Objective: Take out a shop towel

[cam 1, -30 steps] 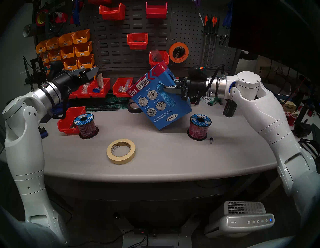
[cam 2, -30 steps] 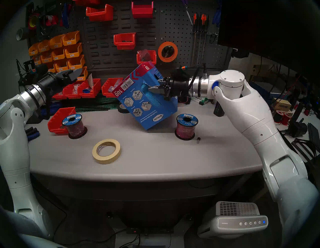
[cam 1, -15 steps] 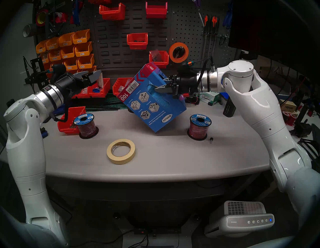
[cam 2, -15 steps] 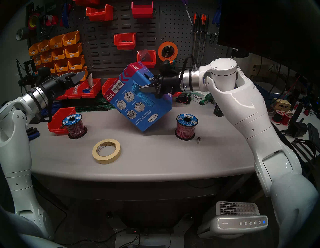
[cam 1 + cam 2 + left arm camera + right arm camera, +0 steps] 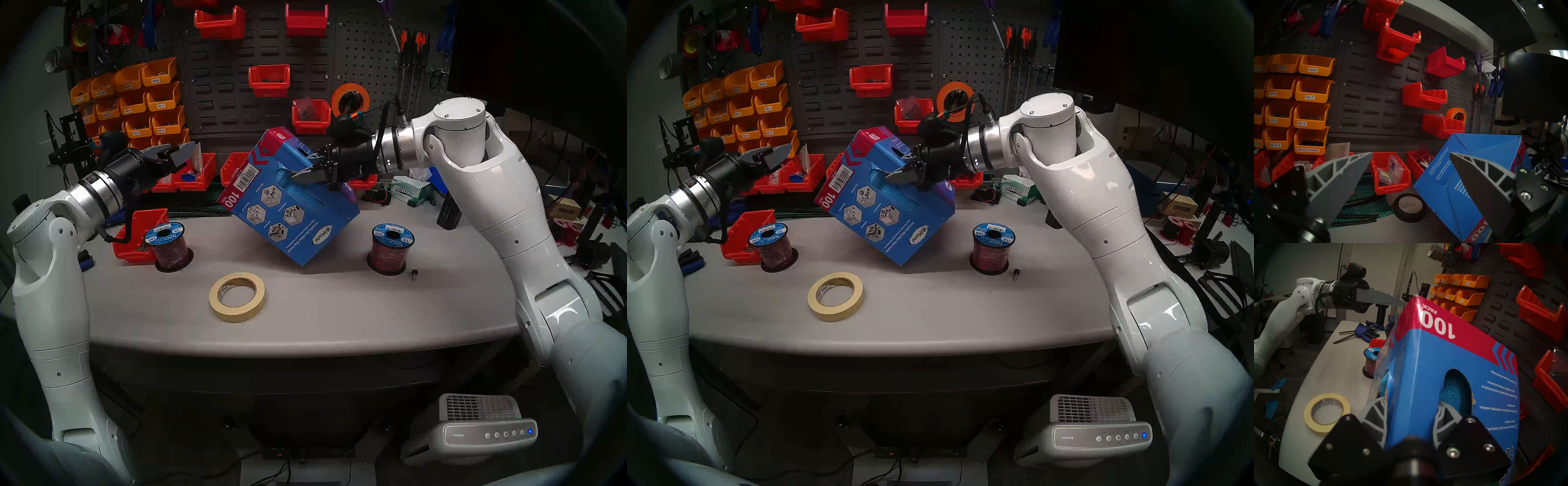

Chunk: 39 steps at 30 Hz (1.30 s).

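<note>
A blue carton (image 5: 291,217) printed "100 pack" hangs tilted over the middle of the table (image 5: 339,312), its lowest corner close to the top. My right gripper (image 5: 302,168) is shut on the carton's upper right corner edge, one finger in each oval opening (image 5: 1412,400). The shop towel (image 5: 305,198) is bright blue cloth inside the carton, showing only through those openings (image 5: 1456,390). My left gripper (image 5: 183,152) is open and empty, held in the air left of the carton, fingertips pointing at it (image 5: 1410,153). The carton's closed end (image 5: 1474,169) is just ahead.
A masking tape roll (image 5: 237,297) lies near the front. Two wire spools (image 5: 168,246) (image 5: 392,247) flank the carton, with a red bin (image 5: 139,234) at the left. A black tape roll (image 5: 1409,207) lies behind the carton. A Kimtech carton (image 5: 410,193) stands back right, bins behind.
My right arm has carried the carton to the left, toward the left gripper, and tipped it further. The left gripper has stayed open.
</note>
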Each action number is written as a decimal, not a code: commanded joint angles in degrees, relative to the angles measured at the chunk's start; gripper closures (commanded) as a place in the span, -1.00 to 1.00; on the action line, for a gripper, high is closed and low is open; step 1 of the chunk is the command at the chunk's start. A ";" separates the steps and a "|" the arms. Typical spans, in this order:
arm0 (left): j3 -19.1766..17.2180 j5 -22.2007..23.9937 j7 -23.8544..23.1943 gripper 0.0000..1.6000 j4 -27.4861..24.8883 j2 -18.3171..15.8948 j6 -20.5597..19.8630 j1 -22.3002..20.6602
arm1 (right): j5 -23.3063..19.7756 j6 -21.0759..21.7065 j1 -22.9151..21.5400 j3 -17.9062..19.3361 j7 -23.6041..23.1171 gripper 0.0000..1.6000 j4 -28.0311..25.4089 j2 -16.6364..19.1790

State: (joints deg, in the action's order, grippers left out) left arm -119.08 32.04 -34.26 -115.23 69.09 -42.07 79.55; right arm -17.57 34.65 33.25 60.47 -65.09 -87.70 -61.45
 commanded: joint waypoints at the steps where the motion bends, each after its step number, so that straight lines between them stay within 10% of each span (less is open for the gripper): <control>1: -0.49 0.41 -0.22 -1.00 -0.95 0.14 0.95 -0.97 | 2.09 1.10 -5.99 4.02 -1.52 1.00 -1.46 -1.18; 22: -0.75 0.61 -1.31 -1.00 -2.53 1.30 1.31 -0.17 | 8.63 7.23 -10.74 -0.28 -3.83 1.00 -2.24 -6.01; 39: -2.63 0.62 -1.84 -1.00 -2.93 2.79 1.49 1.23 | 4.84 14.24 -14.65 -7.07 0.67 1.00 -2.69 -8.67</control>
State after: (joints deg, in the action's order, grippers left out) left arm -120.71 32.12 -35.82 -116.48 71.69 -41.49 81.37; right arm -9.98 47.47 24.71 53.69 -58.17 -88.14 -68.29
